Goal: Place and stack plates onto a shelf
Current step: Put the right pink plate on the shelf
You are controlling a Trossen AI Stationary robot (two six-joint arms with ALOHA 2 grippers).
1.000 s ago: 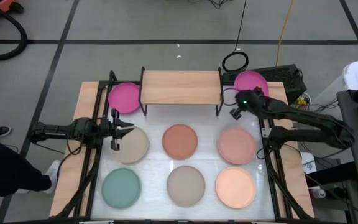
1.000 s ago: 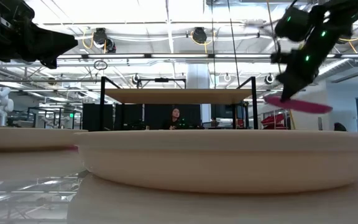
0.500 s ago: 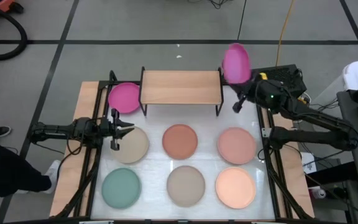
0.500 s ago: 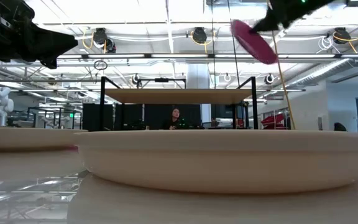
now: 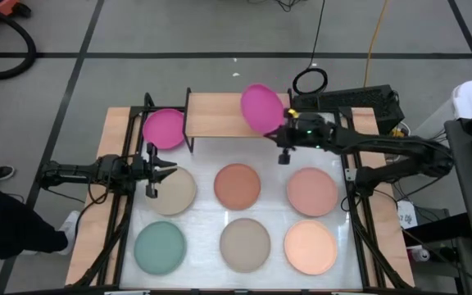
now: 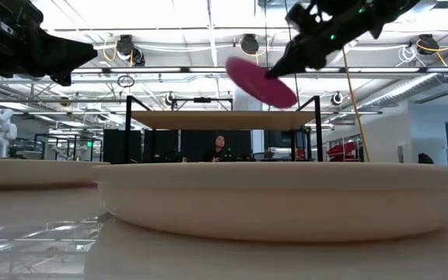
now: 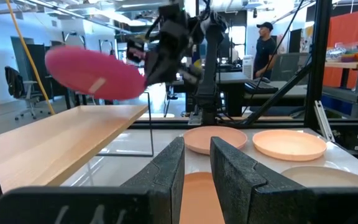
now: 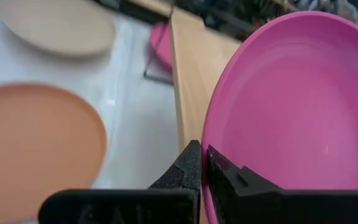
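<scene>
The right end effector (image 5: 283,131) is clenched on the rim of a magenta plate (image 5: 260,107), holding it tilted above the shelf (image 5: 220,115) at the surface's far edge. The second magenta plate (image 5: 163,128) lies beside the shelf's left legs. The left end effector (image 5: 161,170), fingers slightly apart and empty, waits over the beige plate (image 5: 176,191) near the left edge.

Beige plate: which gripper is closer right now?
Left. The left gripper hangs at the beige plate's edge, fingers open. The right gripper is far across, over the shelf's right end, holding a magenta plate.
</scene>
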